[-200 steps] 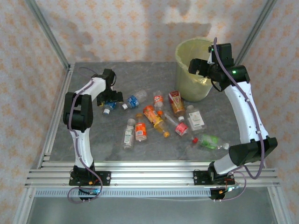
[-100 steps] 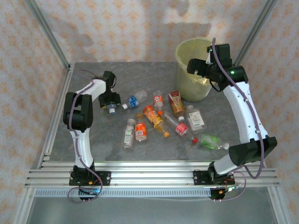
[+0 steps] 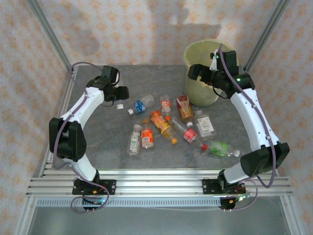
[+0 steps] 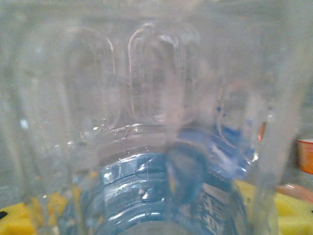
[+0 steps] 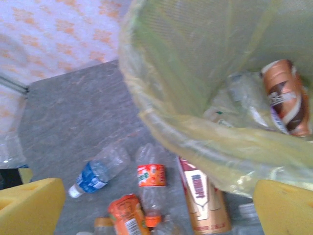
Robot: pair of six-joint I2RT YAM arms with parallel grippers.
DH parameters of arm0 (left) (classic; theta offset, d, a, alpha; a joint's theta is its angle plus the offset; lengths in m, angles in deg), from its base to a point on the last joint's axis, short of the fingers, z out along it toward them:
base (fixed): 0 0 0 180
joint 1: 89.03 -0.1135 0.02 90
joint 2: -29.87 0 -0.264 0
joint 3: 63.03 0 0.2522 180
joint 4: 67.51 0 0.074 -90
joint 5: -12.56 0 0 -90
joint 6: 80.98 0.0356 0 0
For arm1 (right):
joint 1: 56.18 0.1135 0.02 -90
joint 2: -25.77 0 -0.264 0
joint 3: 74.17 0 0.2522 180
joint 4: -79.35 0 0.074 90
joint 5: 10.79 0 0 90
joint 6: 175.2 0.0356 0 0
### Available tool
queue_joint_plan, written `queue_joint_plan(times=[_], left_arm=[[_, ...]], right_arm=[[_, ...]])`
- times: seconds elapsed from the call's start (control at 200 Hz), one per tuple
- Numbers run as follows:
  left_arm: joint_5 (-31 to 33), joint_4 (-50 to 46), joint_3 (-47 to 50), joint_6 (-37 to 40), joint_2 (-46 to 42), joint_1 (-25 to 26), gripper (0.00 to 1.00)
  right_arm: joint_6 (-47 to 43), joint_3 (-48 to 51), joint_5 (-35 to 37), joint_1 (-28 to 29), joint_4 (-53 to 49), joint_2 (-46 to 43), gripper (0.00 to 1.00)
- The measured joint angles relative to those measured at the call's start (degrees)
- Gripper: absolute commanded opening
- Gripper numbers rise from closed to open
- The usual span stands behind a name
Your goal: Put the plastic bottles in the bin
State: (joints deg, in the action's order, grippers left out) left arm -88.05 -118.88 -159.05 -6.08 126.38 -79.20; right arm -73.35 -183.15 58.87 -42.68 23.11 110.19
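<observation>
The left gripper [image 3: 119, 97] is closing on a clear bottle [image 4: 146, 191] with a blue label. The right gripper [image 3: 198, 73] is open wide and holds nothing. The bin [image 3: 201, 95] is right under it. The other bottles [image 3: 161, 122] lie on the table [image 3: 98, 142] between the 2 grippers.

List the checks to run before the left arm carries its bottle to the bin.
1. Blue-label bottle between the left claw's pads: ok.
2. Bottle clear of the table: cannot tell.
3. Room inside the bin: ok, contents lie low.
4. Right claw open and empty: ok.
5. Path to the bin free: not ok, the right claw hangs at its rim.
</observation>
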Motion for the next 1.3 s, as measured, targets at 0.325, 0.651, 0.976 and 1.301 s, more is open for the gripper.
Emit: queue_joint_plan(times=[0.325, 0.651, 0.976, 1.301], left_arm=[[-12.2, 8.0, 5.1, 5.8, -9.0, 9.4, 0.61], [-25.0, 14.8, 6.1, 8.2, -14.0, 14.3, 0.61], [-29.9, 15.8, 6.1, 8.1, -14.1, 16.3, 0.61], [-32.7, 17.7, 6.3, 6.9, -15.8, 15.8, 0.59]], right_arm=[[5.2, 4.3, -13.9, 1.6, 9.6, -2.3, 0.99], [6.2, 4.3, -20.7, 8.9, 14.3, 1.0, 0.99], [4.8, 3.0, -22.6, 14.7, 15.6, 4.2, 0.98], [5.3, 4.5, -27.8, 14.9, 22.6, 4.1, 0.93]])
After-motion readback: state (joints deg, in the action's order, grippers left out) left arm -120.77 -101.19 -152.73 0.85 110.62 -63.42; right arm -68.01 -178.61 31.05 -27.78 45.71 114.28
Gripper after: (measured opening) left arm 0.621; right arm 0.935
